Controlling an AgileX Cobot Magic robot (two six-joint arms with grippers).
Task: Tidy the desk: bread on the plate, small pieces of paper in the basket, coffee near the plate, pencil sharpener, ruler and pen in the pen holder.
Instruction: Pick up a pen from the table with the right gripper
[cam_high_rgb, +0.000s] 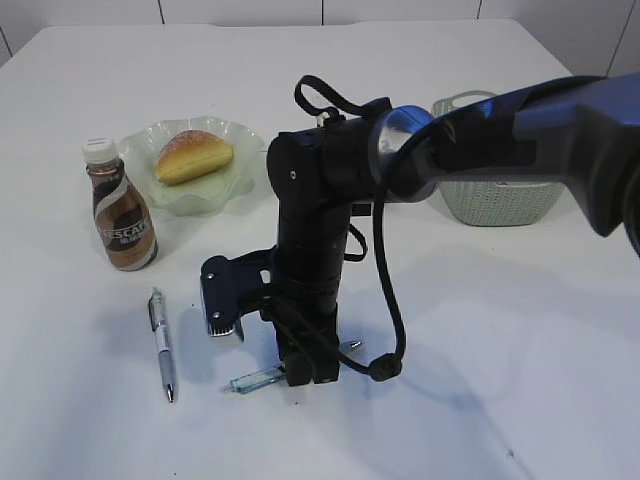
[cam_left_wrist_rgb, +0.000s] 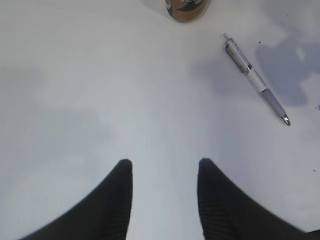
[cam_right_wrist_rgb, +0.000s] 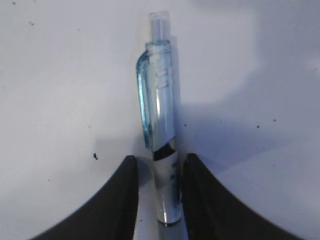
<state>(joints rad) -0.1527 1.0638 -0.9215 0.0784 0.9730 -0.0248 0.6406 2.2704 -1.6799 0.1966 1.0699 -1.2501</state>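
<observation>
Step in hand, as judged: pick-up of the clear pen by the right end effector, for the pen holder. No pen holder is seen in any view, so the drop site cannot be placed.

To be done well: the grip should be settled squarely across the barrel before any lift, and the lift kept straight up off the bench so the slick round barrel is not rolled out. The clip side is best kept clear of the pads. Slip risk is judged real, since the barrel is smooth plastic.

Right end effector: lowered to the bench, jaws narrowed about the lower barrel of the clear pen, both fingers at or just against its sides. Firm contact cannot be confirmed. The clip end sticks out ahead of the fingertips; the pen lies flat on the bench.

Left end effector: partly open, nothing between the fingers, nothing touched, hovering over bare bench. A silver pen lies ahead and to its right, well apart; the coffee bottle stands further ahead.

Elsewhere, beyond the right end effector: bread already on the plate, coffee just beside the plate, basket off to the right behind the arm.
</observation>
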